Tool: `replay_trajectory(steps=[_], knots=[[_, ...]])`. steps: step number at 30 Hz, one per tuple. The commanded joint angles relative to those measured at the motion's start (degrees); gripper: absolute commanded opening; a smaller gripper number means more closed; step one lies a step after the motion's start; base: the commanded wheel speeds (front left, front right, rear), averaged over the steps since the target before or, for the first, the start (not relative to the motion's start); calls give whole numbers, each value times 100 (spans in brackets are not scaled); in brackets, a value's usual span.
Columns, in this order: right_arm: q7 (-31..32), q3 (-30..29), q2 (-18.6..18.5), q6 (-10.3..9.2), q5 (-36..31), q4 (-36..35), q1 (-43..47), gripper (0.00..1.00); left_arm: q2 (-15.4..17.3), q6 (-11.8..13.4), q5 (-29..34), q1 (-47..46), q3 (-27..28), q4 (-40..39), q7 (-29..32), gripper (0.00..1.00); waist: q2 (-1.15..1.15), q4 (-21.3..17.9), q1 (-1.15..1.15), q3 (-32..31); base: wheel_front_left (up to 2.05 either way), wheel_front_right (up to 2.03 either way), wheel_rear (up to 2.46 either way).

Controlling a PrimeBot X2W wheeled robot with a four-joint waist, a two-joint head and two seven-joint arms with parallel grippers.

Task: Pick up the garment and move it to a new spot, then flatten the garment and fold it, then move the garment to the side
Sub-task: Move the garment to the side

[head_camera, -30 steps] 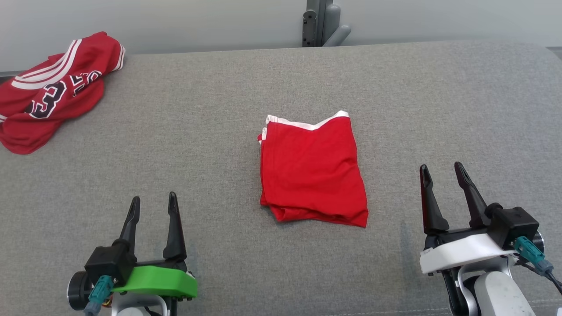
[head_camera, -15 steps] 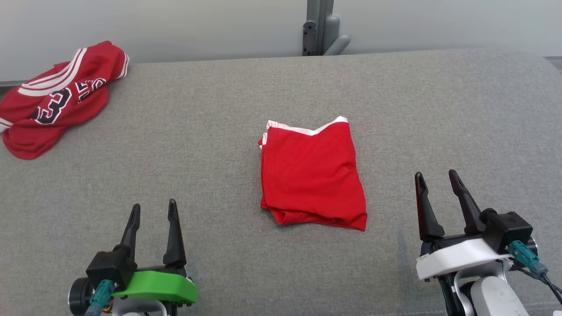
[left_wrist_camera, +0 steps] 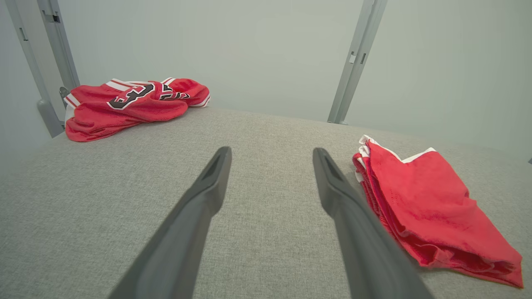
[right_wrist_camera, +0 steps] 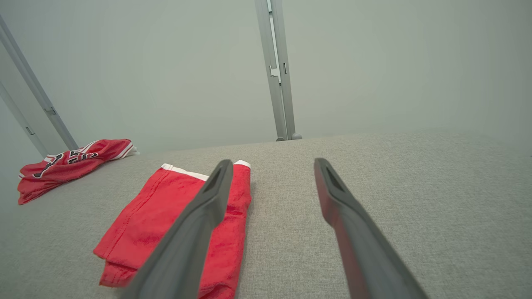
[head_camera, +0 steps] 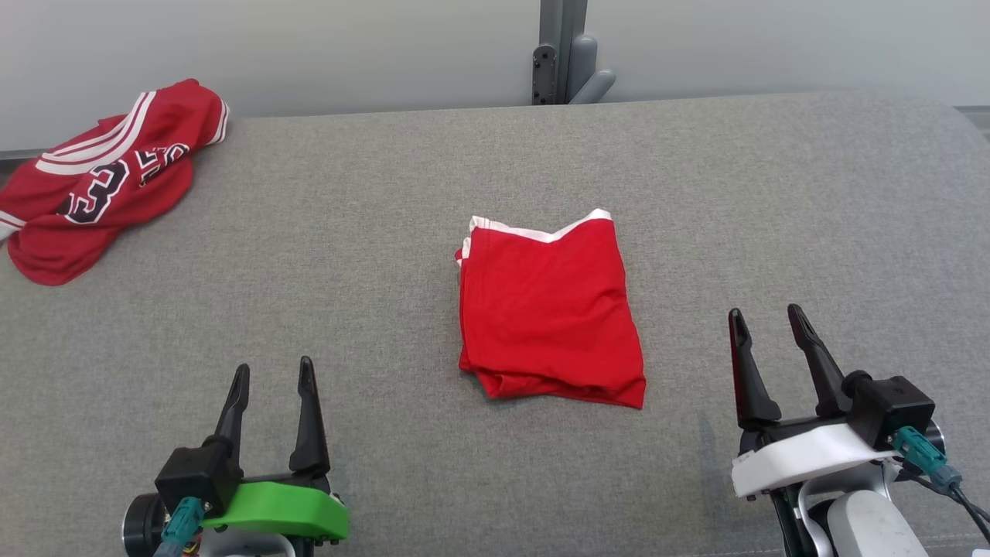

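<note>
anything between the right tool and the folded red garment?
No. The grey surface between the right tool and the folded red garment is bare, as the head view shows.

Two garments (head_camera: 551,309) (head_camera: 100,178) and two hands (head_camera: 272,366) (head_camera: 765,311) on one grey surface (head_camera: 371,201)

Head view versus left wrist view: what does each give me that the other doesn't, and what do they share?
Head view: the right gripper, open, off to the right of the folded garment and apart from it, plus the garment's whole outline from above.
Left wrist view: a low side look at the garment's stacked layers along its edge.
Both: the open left gripper, holding nothing, the folded garment, the crumpled jersey at the far left, and the grey surface.
</note>
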Motion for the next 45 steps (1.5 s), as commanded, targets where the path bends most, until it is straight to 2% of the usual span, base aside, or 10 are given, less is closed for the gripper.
replay_trajectory(steps=[1, 10, 13, 15, 22, 29, 35, 44, 45], knots=[[4, -2, -2, -2, 31, 7, 62, 100, 1, -17, 40, 95, 21, 3, 4, 100, 0, 3, 0, 3, 0, 0, 0], [76, -34, -2, -2, 29, 85, -69, 100, -6, -12, 44, 76, 20, -15, 4, 100, 0, 27, 0, 34, 0, 0, 0], [384, 11, -8, -2, 7, 185, -253, 100, -6, -2, 39, 38, -3, -23, 4, 100, 0, 58, 0, 69, 0, 0, 0], [713, 101, -147, -2, 140, 258, -435, 100, -6, 4, 29, 4, -16, -24, 3, 100, 0, 84, 0, 99, 0, 0, 0], [2099, 587, -861, -1, 1069, 742, -1302, 100, -5, 23, -49, -157, -76, -19, 4, 100, 0, 240, 0, 260, 0, 0, 0], [2958, 1224, -1332, -1, 2158, 1510, -2158, 100, -4, 58, -113, -314, -172, -28, 4, 100, 0, 543, 0, 527, 0, 0, 0], [3306, 1651, -1546, -1, 2811, 2179, -2690, 100, -5, 90, -178, -427, -219, -43, 4, 100, 0, 854, 0, 754, 0, 0, 0], [3441, 2040, -1672, -1, 3293, 2935, -3166, 100, -5, 110, -224, -506, -247, -53, 3, 100, 0, 1059, 0, 914, 0, 0, 0], [3450, 2092, -1676, -1, 3347, 3005, -3212, 86, -5, 117, -230, -506, -251, -55, 3, 100, 0, 1067, 0, 922, 0, 0, 0]])
